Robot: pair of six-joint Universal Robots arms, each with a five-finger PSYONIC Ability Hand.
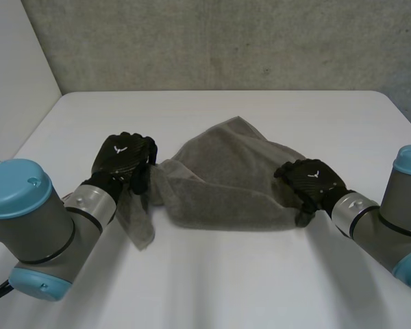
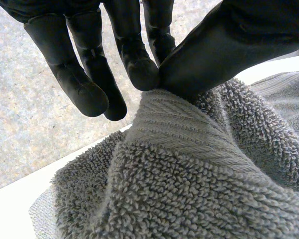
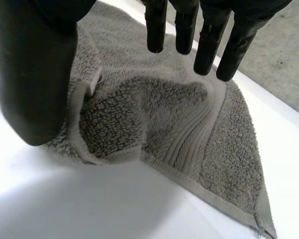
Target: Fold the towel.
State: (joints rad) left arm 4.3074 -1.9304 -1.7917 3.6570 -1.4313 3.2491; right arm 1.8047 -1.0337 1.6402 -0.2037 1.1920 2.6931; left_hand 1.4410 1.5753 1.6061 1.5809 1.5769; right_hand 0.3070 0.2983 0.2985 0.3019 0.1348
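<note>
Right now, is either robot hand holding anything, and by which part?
Left robot hand pinches the grey towel by its banded edge; right robot hand holds nothing.

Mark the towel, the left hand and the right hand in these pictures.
towel (image 1: 226, 184): head view, on the middle of the bunched cloth.
left hand (image 1: 123, 156): head view, on the back of the hand.
right hand (image 1: 312, 179): head view, on the back of the hand.

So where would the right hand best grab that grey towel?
Probably the raised fold at the towel's right end, from above: it humps up between the right hand's thumb and straight fingers, ready to pinch, like the edge the left hand pinches.
</note>
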